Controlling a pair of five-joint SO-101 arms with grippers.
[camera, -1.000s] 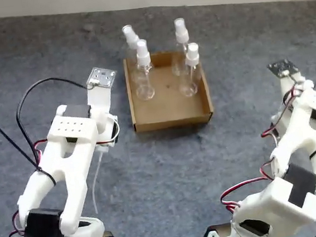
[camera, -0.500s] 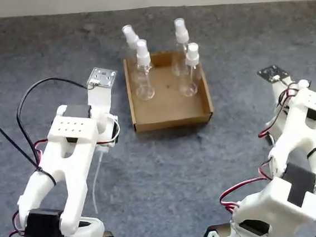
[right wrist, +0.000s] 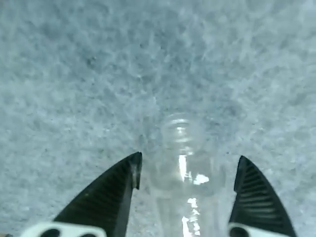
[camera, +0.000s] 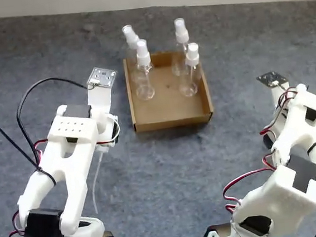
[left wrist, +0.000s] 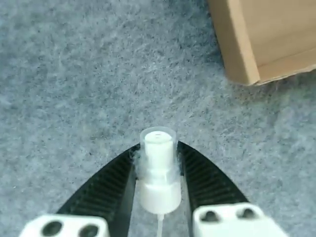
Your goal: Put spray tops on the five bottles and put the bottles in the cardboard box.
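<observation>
My left gripper [left wrist: 158,149] is shut on a white spray top [left wrist: 158,173], held a little above the grey carpet near a corner of the cardboard box [left wrist: 247,49]. The top's thin dip tube [camera: 96,177] hangs out below the left arm [camera: 73,140]. A clear bottle [right wrist: 183,168] without a top lies on its side on the carpet between the fingers of my right gripper [right wrist: 187,165], which is open with a small gap on each side. The cardboard box [camera: 172,117] holds several bottles with spray tops, among them one at front left [camera: 144,69] and one at front right [camera: 190,70].
Grey carpet covers the whole table. The right arm [camera: 301,121] stands to the right of the box, with open carpet between the two arms in front of the box. A pale wall edge runs along the back.
The right arm has shifted left and towards the near side, closer in at the box's right. The left arm and the bottles in the box have not moved.
</observation>
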